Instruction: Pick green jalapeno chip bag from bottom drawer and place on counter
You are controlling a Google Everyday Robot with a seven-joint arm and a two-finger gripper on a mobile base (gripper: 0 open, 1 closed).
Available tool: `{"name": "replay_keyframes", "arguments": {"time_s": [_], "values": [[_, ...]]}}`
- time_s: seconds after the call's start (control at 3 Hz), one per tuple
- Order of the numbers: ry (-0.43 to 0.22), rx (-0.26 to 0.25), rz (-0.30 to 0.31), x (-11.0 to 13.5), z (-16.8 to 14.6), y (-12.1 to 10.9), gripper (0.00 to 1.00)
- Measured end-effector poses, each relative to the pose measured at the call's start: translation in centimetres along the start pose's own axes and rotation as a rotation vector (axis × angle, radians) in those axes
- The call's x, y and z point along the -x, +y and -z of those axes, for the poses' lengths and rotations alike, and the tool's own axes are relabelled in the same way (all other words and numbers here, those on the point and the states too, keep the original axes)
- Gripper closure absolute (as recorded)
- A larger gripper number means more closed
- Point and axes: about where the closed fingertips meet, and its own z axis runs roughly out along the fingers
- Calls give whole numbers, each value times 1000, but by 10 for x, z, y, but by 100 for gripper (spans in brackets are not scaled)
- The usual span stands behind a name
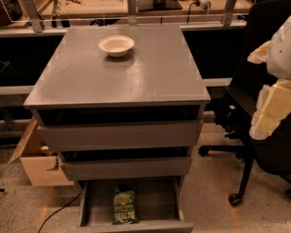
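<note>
Green jalapeno chip bag [124, 205] lying in bottom drawer [159, 200] under two jutting drawers [119, 135]; gripper [273, 107] hanging cropped at right, fully open

We see here an office or a laboratory workroom, not a home. Beyond the right edge of the counter [136, 82] stands a black office chair [248, 113] on castors. Behind the far edge runs a long tan bench [91, 8] with metal posts [132, 11]. Below the left edge an open cardboard box [38, 159] sits on the speckled floor [213, 200], which carries orange tape lines [219, 170]. The pale end effector [270, 107] of a robot hangs past the right edge, in front of the chair.
</note>
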Motion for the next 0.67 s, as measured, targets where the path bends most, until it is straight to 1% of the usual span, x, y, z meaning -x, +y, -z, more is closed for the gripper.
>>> {"name": "replay_keyframes", "arguments": {"time_s": [0.33,0.67], "values": [[0,0,0,0,0,0,0],[-40,9,-33,-2,-26,12,0]]}}
